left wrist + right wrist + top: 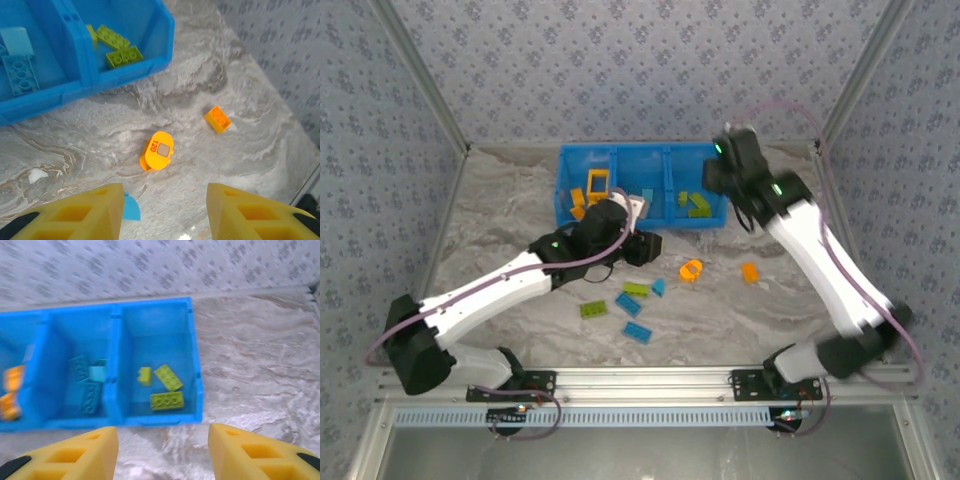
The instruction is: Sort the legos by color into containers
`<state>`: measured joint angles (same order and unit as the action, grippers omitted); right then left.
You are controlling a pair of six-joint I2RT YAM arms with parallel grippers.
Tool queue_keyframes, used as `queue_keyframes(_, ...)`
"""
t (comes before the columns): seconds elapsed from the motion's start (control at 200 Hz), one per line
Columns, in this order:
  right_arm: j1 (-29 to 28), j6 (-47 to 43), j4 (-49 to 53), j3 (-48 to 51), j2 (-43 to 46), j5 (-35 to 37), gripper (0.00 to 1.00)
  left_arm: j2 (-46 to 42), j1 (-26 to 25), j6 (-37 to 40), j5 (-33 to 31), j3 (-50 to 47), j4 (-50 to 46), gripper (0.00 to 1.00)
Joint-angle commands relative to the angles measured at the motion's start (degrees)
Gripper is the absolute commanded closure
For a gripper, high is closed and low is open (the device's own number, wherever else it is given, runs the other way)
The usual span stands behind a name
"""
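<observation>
Left wrist view: left jaws spread, empty, poised over round orange lego (157,150) on the desk (200,65) near the blue bin (145,67); centre squarely before closing. Right jaws spread, empty.

Between the fingers of the left gripper (163,212) the table (200,170) is mostly bare; a round orange piece (157,150) sits just ahead, an orange brick (217,118) ahead-right, the bin wall (125,70) ahead-left. Ahead of the right gripper (163,452), lime bricks (166,400) crowd the compartment's (155,335) near half

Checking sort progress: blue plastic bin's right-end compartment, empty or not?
Not empty: three lime green studded plastic bricks lie inside the right-end compartment.
</observation>
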<state>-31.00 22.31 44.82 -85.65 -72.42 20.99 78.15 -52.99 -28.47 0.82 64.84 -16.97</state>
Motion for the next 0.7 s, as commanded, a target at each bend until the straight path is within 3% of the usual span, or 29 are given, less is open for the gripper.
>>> queue_keyframes(0.0,-3.3,1.5,-5.6,14.2,16.0,-6.0,0.46,4.1,-1.4,4.6,2.0,3.6,-0.8,0.53)
queue_keyframes(0.13,-8.8,0.3,-6.9,30.5,37.1,-14.0,0.46,12.5,-1.9,8.0,2.9,7.7,-2.2,0.49)
queue_keyframes(0.245,-10.6,3.5,0.1,34.8,46.2,-16.1,0.43,21.7,-2.9,12.4,2.4,14.1,-5.9,0.43)
queue_keyframes(0.33,-10.8,4.9,3.7,34.4,48.4,-16.9,0.4,28.6,-3.6,15.1,1.3,20.0,-10.0,0.35)
queue_keyframes(0.43,-10.8,4.4,4.3,32.5,47.7,-16.9,0.38,36.2,-3.7,16.6,0.6,26.9,-14.9,0.32)
queue_keyframes(0.465,-10.8,4.0,3.9,32.0,46.9,-17.0,0.37,38.7,-3.9,17.0,-0.1,29.5,-16.8,0.25)
queue_keyframes(0.695,-11.0,3.3,0.3,31.9,43.7,-19.2,0.37,46.9,-4.8,16.9,-4.2,36.5,-19.8,0.25)
